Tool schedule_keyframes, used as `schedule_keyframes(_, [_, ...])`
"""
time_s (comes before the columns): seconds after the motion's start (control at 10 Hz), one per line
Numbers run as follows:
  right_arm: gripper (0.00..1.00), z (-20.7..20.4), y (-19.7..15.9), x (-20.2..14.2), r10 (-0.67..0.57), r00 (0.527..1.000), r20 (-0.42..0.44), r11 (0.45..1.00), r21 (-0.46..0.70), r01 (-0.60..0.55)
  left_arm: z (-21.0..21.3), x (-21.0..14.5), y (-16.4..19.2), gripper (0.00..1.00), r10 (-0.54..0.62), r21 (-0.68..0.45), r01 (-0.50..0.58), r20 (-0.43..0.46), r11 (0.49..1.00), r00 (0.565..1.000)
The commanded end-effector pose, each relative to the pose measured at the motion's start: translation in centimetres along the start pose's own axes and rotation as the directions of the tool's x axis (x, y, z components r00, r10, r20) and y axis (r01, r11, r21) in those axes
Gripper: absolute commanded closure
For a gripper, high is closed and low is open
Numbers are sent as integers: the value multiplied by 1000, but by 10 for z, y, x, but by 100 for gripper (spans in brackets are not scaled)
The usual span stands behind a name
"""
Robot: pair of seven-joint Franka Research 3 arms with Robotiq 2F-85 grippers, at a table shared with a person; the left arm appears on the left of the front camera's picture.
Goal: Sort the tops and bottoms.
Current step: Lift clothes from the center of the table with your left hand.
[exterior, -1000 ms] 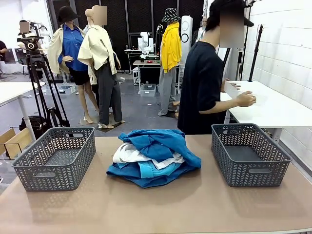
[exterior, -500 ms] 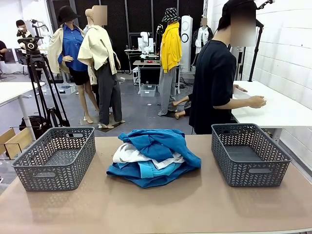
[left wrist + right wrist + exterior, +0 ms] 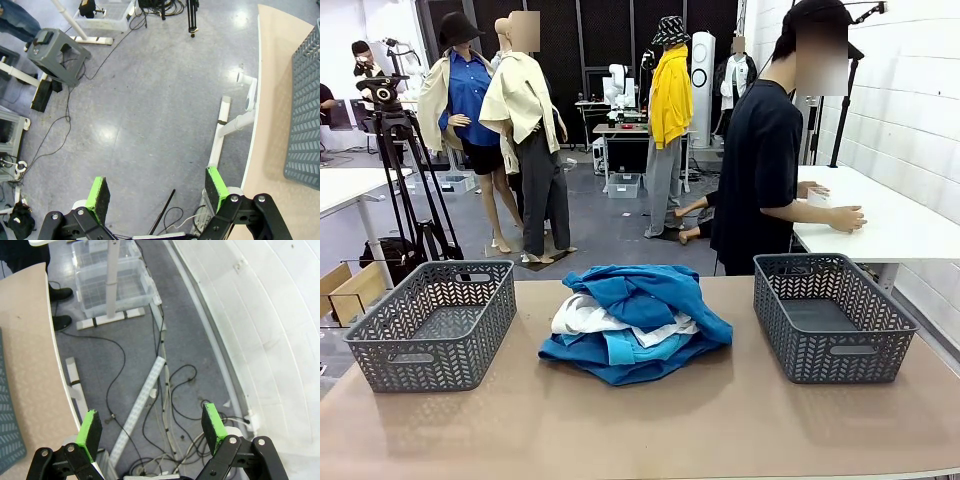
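The tan table (image 3: 640, 420) spans the front view, and its edge also shows in the left wrist view (image 3: 272, 100) and the right wrist view (image 3: 30, 340). Behind its far right corner a person (image 3: 760, 170) in a black T-shirt stands turned sideways, one hand (image 3: 845, 218) resting flat on a white side table (image 3: 890, 220).

Two grey openwork plastic baskets sit at the table's ends: the left basket (image 3: 470, 340) and the right basket (image 3: 830, 355), well apart.

Between them, on the middle of the table and touching neither basket, lies the pile of garments (image 3: 635, 320), loosely heaped and crumpled. A royal blue top (image 3: 645, 293) is draped over the heap, its folds running down to the right. Under it a white top (image 3: 582, 317) bulges out on the left side, a strip of it showing on the right as well. Beneath the white cloth a lighter turquoise top (image 3: 630, 348) peeks out at the front, and a second royal blue garment (image 3: 610, 368) forms the bottom layer, spread flat on the table.

The left gripper (image 3: 157, 190) hangs over the grey floor beside the table's edge, its green-padded fingers spread wide with nothing between them. The right gripper (image 3: 150, 425) is likewise spread wide and holds nothing, over floor strewn with cables.
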State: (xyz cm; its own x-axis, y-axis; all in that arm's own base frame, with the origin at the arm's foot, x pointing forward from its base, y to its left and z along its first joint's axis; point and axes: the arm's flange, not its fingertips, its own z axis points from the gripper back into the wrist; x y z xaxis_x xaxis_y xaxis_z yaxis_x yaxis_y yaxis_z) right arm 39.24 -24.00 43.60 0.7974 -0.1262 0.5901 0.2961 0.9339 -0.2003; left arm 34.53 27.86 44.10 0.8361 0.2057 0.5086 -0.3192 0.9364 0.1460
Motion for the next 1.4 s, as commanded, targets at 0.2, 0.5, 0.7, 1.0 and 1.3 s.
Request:
schedule_keyframes(0.2, [0,-2,1,1,2,1000,0,1000,3,-2,1,-1,1,0,-9,4,9,-4,1000,1000])
schedule_keyframes(0.5, [0,-2,1,1,2,1000,0,1000,3,-2,1,-1,1,0,-9,4,9,-4,1000,1000])
schedule_keyframes(0.7, [0,-2,1,1,2,1000,0,1000,3,-2,1,-1,1,0,-9,4,9,-4,1000,1000])
schedule_keyframes(1.0, [0,-2,1,1,2,1000,0,1000,3,-2,1,-1,1,0,-9,4,9,-4,1000,1000])
schedule_keyframes(1.3, [0,-2,1,1,2,1000,0,1000,3,-2,1,-1,1,0,-9,4,9,-4,1000,1000])
